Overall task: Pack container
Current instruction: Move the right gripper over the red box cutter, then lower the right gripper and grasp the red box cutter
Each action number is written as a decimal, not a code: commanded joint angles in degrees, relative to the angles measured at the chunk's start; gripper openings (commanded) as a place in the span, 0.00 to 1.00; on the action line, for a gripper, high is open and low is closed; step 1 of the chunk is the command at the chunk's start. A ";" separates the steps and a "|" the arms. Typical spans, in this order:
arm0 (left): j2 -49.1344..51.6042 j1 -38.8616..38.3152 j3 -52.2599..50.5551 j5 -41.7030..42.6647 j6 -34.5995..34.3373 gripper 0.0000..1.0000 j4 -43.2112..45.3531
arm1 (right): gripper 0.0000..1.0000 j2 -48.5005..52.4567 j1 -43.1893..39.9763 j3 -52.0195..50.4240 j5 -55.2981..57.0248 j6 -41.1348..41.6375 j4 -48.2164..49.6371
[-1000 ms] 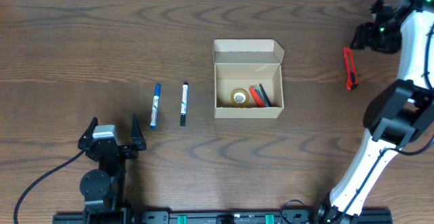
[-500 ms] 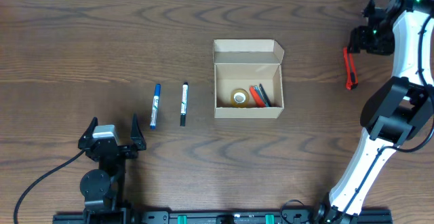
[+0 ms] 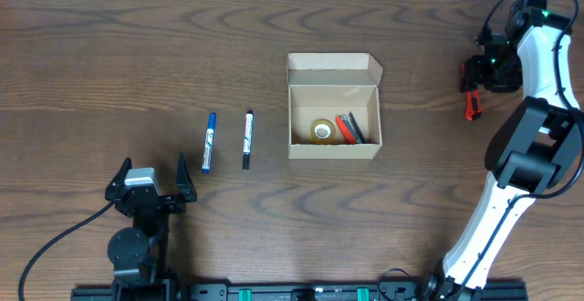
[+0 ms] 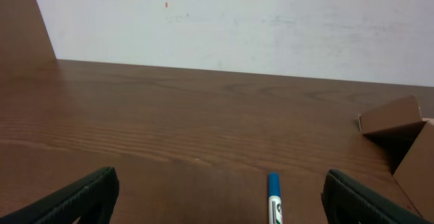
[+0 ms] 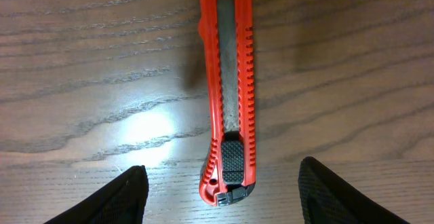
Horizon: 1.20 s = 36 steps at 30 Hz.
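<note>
Tan-brown cardboard, small and rectangular, the container (image 3: 334,109) sits mid-table with its hinged flap lid (image 3: 334,66) standing open on the far side, so things can be dropped in from above. A yellowish roll of tape (image 3: 322,130) and a pair of markers (image 3: 349,128), one red and one black, already lie on its floor. Well to the right, a red plastic snap-off utility knife (image 5: 226,81) lies flat on the dark wooden table (image 3: 109,55). The right gripper (image 5: 224,191) hangs directly over the knife's slider end. Its jaws are apart and straddle the body with bare wood on each side, a stance that looks set for a pinch across the narrow width. Left of the container, a blue-capped white marker (image 3: 208,142) and a black-capped white marker (image 3: 247,140) lie side by side, not touching. The left gripper (image 3: 151,177) rests at the near edge, fingers spread wide and empty, probably parked out of the way.
</note>
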 commanded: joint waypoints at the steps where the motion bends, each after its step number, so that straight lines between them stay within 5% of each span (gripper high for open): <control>1: -0.37 0.20 -0.66 0.68 -0.20 0.95 -2.99 | 0.63 0.20 -0.20 -0.81 0.79 -0.96 0.61; 36: -0.37 0.20 -0.66 0.68 -0.20 0.95 -2.99 | 0.56 5.01 -0.17 -1.07 -2.23 -3.26 5.14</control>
